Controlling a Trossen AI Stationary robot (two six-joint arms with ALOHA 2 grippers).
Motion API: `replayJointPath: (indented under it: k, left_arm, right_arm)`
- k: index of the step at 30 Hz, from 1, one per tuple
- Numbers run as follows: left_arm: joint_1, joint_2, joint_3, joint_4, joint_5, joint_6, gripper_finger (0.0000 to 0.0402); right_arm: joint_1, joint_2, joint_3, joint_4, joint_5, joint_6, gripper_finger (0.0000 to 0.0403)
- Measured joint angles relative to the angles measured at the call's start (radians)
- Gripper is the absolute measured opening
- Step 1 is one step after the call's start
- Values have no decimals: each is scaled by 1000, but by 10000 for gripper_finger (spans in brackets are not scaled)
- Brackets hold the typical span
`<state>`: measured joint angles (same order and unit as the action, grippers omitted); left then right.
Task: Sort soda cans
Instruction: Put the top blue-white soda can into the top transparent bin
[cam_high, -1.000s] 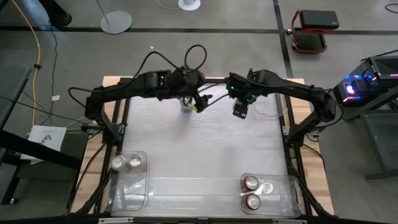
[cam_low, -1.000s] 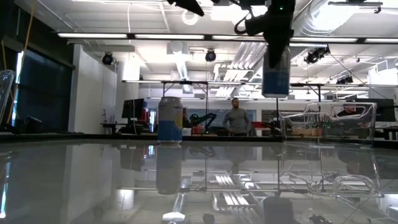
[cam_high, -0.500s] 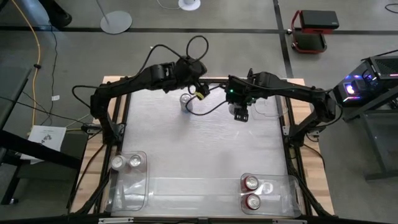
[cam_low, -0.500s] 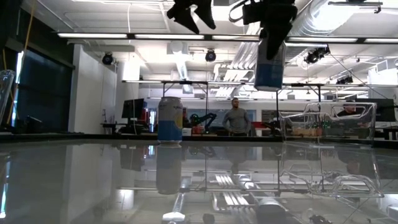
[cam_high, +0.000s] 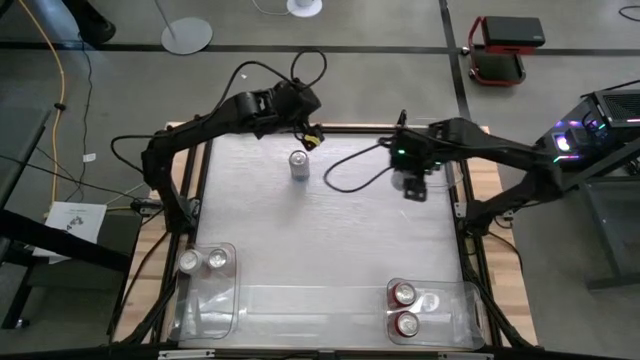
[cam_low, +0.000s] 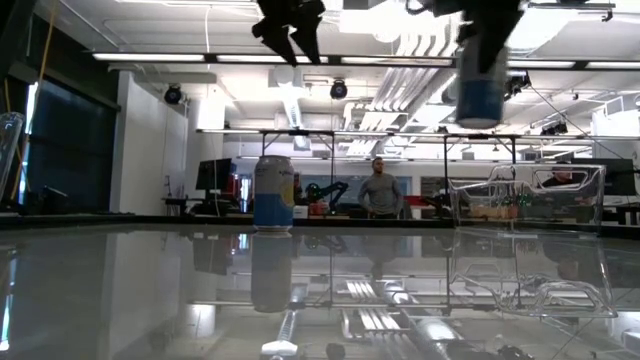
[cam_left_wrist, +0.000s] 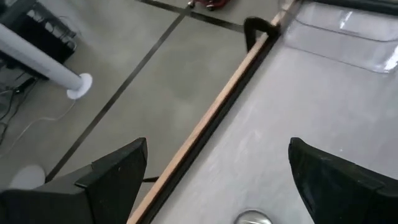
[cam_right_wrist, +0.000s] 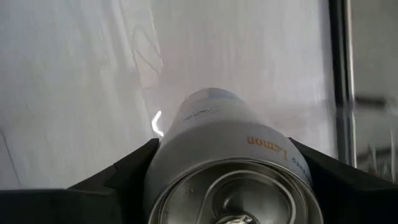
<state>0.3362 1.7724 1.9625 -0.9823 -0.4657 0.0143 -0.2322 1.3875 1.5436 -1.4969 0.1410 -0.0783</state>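
Right gripper (cam_high: 411, 186) clamped on a silver can (cam_right_wrist: 227, 164) above the counter (cam_high: 330, 240); left gripper (cam_low: 289, 40) raised, fingers spread, empty.

left gripper (cam_high: 312, 135) raised at upper centre, fingers spread, holding nothing. right gripper (cam_high: 411, 185) right of centre, lifted, clamped on a can (cam_right_wrist: 230, 168).

Bright overhead striplights, glare on table (cam_low: 150, 290), motion-blurred held can (cam_low: 480, 85).
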Motion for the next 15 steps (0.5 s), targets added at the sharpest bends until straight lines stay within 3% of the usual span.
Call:
replayJointPath:
  k: [6,11,15]
  left_arm:
    - [6,-67,-90,58,64,15,366]
    - [-19,-248,-362,346,191,-1,366]
    - [-45,-378,-604,589,283,-62,366]
  right_arm:
    - [-88,-178,-92,-70,66,181,280]
    - [-209,-277,-189,-72,104,296,280]
    - [-293,-277,-272,-72,102,315,280]
